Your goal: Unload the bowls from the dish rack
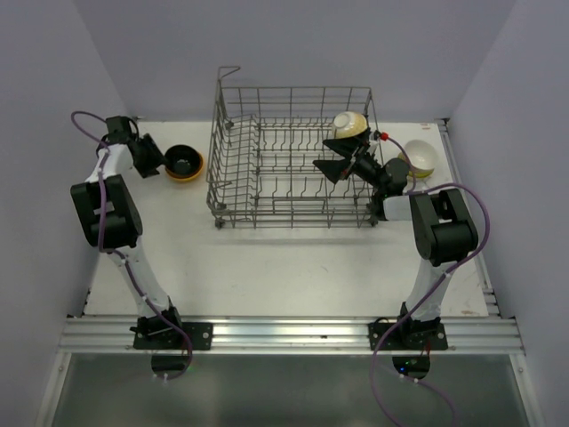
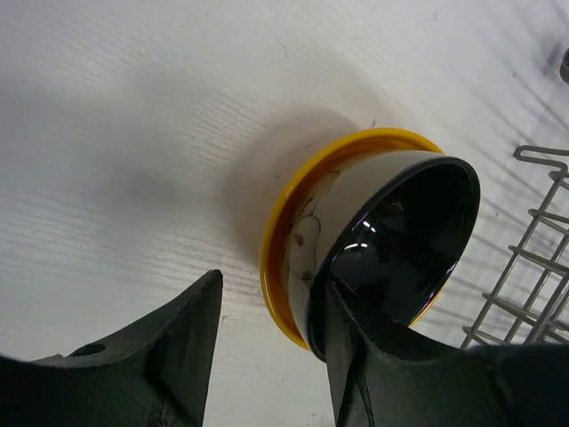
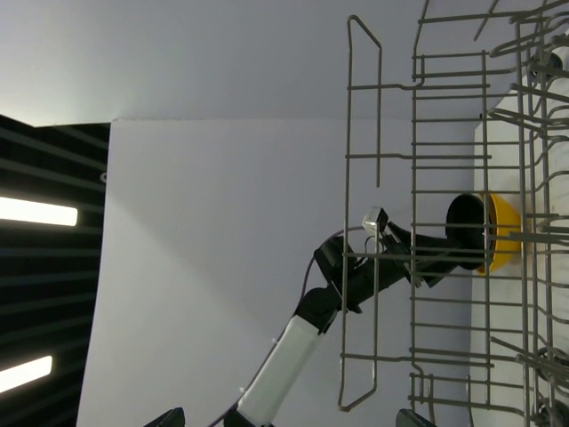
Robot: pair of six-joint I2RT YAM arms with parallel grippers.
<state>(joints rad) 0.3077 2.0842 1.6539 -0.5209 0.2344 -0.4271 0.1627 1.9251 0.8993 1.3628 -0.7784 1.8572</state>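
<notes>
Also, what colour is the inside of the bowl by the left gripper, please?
The bowl is glossy black inside; left wrist view.

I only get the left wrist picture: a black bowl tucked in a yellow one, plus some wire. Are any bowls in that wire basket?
Observer: Yes, one cream bowl sits in the far right corner of the dish rack.
Operator: Where's the other arm?
Observer: The right gripper is open over the rack, short of that bowl.
Operator: Anything unloaded on that side?
Observer: A pale bowl stands on the table, right of the rack.
</notes>
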